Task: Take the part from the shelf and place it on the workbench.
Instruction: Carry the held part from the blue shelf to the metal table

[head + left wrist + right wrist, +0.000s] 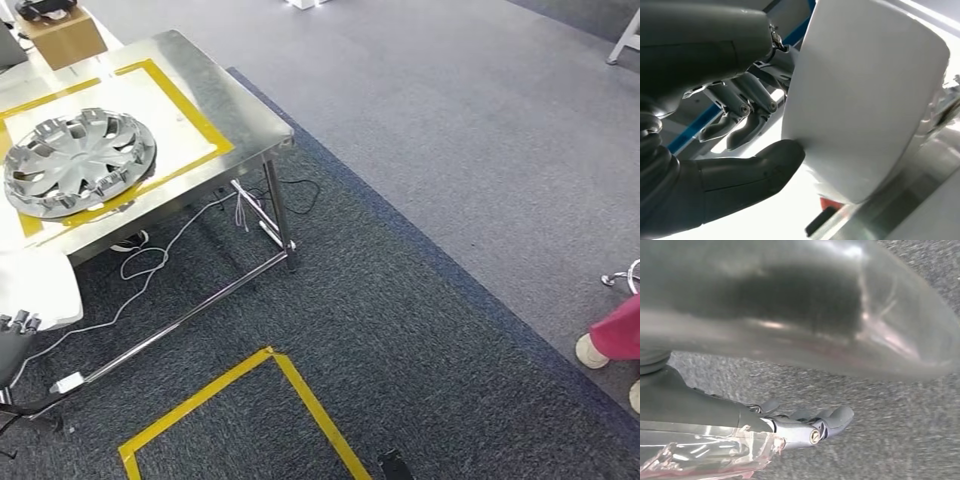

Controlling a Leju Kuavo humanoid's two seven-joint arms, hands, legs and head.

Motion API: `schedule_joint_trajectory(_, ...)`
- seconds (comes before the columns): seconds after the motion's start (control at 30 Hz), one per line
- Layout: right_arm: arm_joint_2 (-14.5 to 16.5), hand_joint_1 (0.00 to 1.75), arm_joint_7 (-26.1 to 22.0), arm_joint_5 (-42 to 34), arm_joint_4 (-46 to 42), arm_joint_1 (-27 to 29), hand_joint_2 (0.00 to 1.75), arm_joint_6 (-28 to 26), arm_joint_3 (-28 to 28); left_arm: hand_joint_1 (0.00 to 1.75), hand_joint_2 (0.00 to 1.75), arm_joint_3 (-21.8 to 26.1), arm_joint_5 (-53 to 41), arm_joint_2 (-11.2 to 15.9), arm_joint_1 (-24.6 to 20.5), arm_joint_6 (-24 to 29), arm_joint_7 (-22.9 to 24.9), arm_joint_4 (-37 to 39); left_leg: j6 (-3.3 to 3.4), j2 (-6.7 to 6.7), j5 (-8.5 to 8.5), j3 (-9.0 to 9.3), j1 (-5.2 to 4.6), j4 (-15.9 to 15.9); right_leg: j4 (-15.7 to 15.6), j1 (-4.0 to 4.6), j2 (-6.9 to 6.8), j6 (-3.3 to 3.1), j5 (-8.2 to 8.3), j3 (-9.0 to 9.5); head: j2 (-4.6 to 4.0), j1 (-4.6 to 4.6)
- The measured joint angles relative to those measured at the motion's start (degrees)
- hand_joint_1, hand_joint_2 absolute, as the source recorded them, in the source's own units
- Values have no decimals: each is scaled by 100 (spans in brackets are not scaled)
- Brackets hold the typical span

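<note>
The left hand (734, 120) has a broad, smooth, dark grey thumb (753, 170); its slimmer fingers (753, 97) are grey with rounded tips and small round pins at the knuckles; a black ribbed cover (653, 165) wraps the wrist; a small screw and thin wires sit near the base of the fingers. The right hand (806, 427) shows a silver-grey plate with a brass-coloured round screw; its fingertips (840, 416) are dark grey and rounded; wrinkled clear tape with a pinkish edge wraps the wrist (708, 452); a dark smooth cover lies behind it.
</note>
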Motion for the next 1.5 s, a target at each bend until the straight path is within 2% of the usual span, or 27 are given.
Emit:
schedule_joint_trajectory(0.03,3,0,-2,0,0,2,0,-1,0,175,175,2,0,-3,-8,0,0,1,-12,213,-163,-146,-16,299,-11,8,-79,-27,1,3,0,-17)
schedule_joint_trajectory(0.07,4,0,-3,0,0,9,0,-1,0,175,175,3,0,-11,-14,-1,0,1,-24,349,-343,-333,-23,686,-15,18,-159,-47,-4,1,0,-32)
schedule_joint_trajectory(0.1,4,0,-3,0,0,17,0,-1,0,175,175,4,0,-26,-6,-1,0,1,-32,409,-480,-506,-24,1047,-15,25,-243,-56,-11,-2,0,-32)
schedule_joint_trajectory(0.13,3,0,-3,0,0,24,0,-1,0,175,175,4,0,-38,11,-1,0,1,-36,435,-534,-613,-23,1279,-14,29,-324,-63,-17,-3,0,-34)
schedule_joint_trajectory(0.17,3,0,-3,0,0,25,0,-1,0,175,175,4,0,-43,26,-1,0,1,-36,448,-480,-614,-24,1302,-14,31,-408,-65,-24,-1,0,-33)
schedule_joint_trajectory(0.2,4,0,-3,0,0,22,0,-1,0,175,175,7,0,-42,34,-1,0,1,-31,474,-336,-497,-26,1100,-14,32,-488,-61,-31,7,0,-34)
schedule_joint_trajectory(0.23,4,0,-3,0,0,16,0,-1,0,175,175,12,0,-37,34,-1,0,1,-20,557,-149,-288,-33,739,-14,34,-561,-48,-41,20,0,-34)
schedule_joint_trajectory(0.27,5,0,-3,0,0,11,0,-1,0,175,175,19,0,-32,26,-1,0,1,-9,720,-12,-59,-62,331,-12,49,-633,-27,-58,37,0,-37)
schedule_joint_trajectory(0.33,5,0,-3,0,0,4,0,-1,0,175,175,32,0,-29,5,-1,0,1,55,940,99,216,-108,-179,-12,91,-757,30,-99,67,-1,-34)
schedule_joint_trajectory(0.37,5,0,-4,1,0,3,0,-1,0,175,175,36,0,-27,5,-1,0,1,89,953,81,241,-131,-253,-20,111,-826,57,-116,87,-1,-34)
schedule_joint_trajectory(0.43,4,0,-5,1,-1,-4,0,-1,0,175,175,38,0,-18,29,-1,0,1,161,794,93,224,-117,-267,-33,112,-914,115,-148,120,-1,-32)
schedule_joint_trajectory(0.47,4,0,-6,1,-2,-7,0,-2,0,175,175,39,0,-12,35,-1,0,1,193,722,102,223,-100,-274,23,101,-828,151,-197,106,0,-23)
schedule_joint_trajectory(0.5,4,0,-7,1,-2,-7,0,-2,0,175,175,40,0,-11,28,0,0,1,227,653,114,224,-80,-282,198,88,-674,183,-303,30,0,-9)
schedule_joint_trajectory(0.57,4,0,-8,-1,-2,1,0,-2,0,175,175,43,0,-24,15,1,0,1,270,513,123,221,-58,-285,887,69,-327,224,-640,-295,0,22)
schedule_joint_trajectory(0.6,4,0,-8,-2,-2,10,0,-1,0,175,175,43,0,-35,16,-1,0,1,281,436,124,218,-57,-285,1285,67,-253,229,-793,-503,0,26)
schedule_joint_trajectory(0.63,3,0,-8,-4,-2,19,0,-1,0,175,175,42,0,-44,23,-5,0,1,284,373,124,216,-57,-283,1556,67,-225,230,-857,-659,0,28)
schedule_joint_trajectory(0.67,3,0,-11,-9,-2,24,0,2,0,175,175,42,0,-48,31,-11,0,1,284,312,124,217,-57,-282,1627,68,-214,226,-809,-728,0,28)
schedule_joint_trajectory(0.7,3,0,-16,-17,-2,24,0,7,0,175,175,41,0,-51,41,-20,0,1,283,258,124,220,-55,-280,1473,67,-210,216,-656,-690,0,28)
schedule_joint_trajectory(0.77,3,0,-28,-34,-2,10,0,21,0,175,175,43,0,-47,62,-36,3,1,261,164,119,224,-51,-269,706,58,-155,196,-237,-382,0,31)
schedule_joint_trajectory(0.8,3,0,-28,-42,-2,0,0,30,0,175,175,46,0,-43,69,-41,5,1,237,123,114,217,-54,-253,358,51,-112,179,-97,-231,0,32)
schedule_joint_trajectory(0.83,3,0,-21,-51,-2,-7,0,37,0,175,175,49,0,-37,72,-42,7,1,206,94,115,205,-59,-244,128,48,-73,160,-21,-125,0,32)
schedule_joint_trajectory(0.87,4,0,-11,-62,-2,-12,0,43,-1,175,175,51,0,-30,75,-40,7,1,186,77,116,191,-62,-234,28,43,-43,142,1,-83,0,33)
schedule_joint_trajectory(1.0,5,0,16,-85,-2,-8,0,47,-8,175,175,54,0,-7,72,-35,9,1,290,89,164,176,-63,-264,7,48,-26,104,48,-98,0,26)
schedule_joint_trajectory(1.03,5,0,17,-85,-2,-9,0,46,-9,175,175,54,0,-7,59,-37,10,1,286,98,169,182,-62,-278,7,52,-19,90,50,-102,0,26)
schedule_joint_trajectory(1.1,5,0,17,-85,-2,-10,0,44,-12,175,175,54,0,-9,36,-43,11,1,250,111,179,190,-56,-305,9,63,-10,61,52,-111,0,26)
schedule_joint_trajectory(1.23,5,0,14,-83,-2,-10,0,42,-20,175,175,52,0,-21,21,-51,11,1,106,118,187,189,-34,-330,14,83,-6,35,55,-125,0,29)
schedule_joint_trajectory(1.5,5,0,-9,-79,-2,-12,0,60,-22,175,175,50,0,-39,19,-66,-3,1,83,119,185,182,-46,-329,5,73,-7,34,63,-121,0,31)
